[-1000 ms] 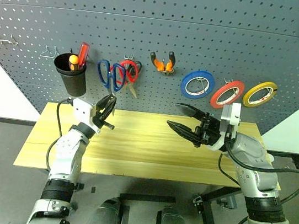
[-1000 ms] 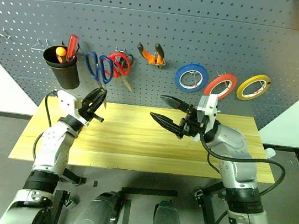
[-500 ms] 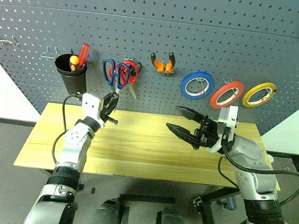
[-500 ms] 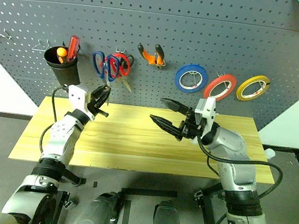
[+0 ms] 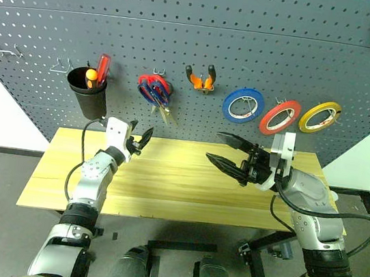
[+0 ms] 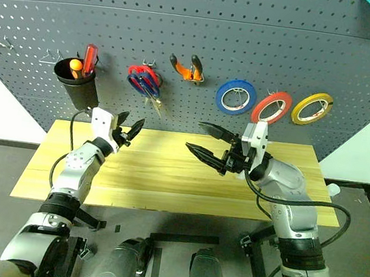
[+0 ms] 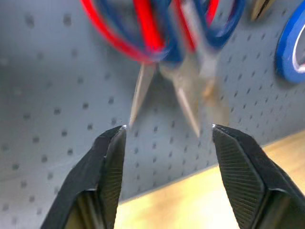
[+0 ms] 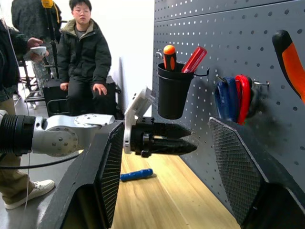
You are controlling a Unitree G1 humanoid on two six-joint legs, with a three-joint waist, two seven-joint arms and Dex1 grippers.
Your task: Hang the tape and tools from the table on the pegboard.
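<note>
Dark pegboard point(image 5: 267, 47) is seen behind the table point(image 5: 164, 191). Red tape point(image 5: 280, 117) is hung between blue and yellow rolls, pliers point(image 5: 201, 77) left of them, scissors point(image 5: 156, 91) (red and blue handles overlapping) further left. Left gripper point(image 5: 141, 138) is held open below the scissors, empty. Right gripper point(image 5: 230, 152) is spread open over the table. A screwdriver point(image 8: 136, 174) is left lying on the wood.

Scissors point(image 5: 154, 91) hanging on pegboard point(image 5: 205, 45) above table point(image 5: 179, 179), cup point(image 5: 88, 94) to their left (pliers point(image 5: 201, 79) right)
</note>
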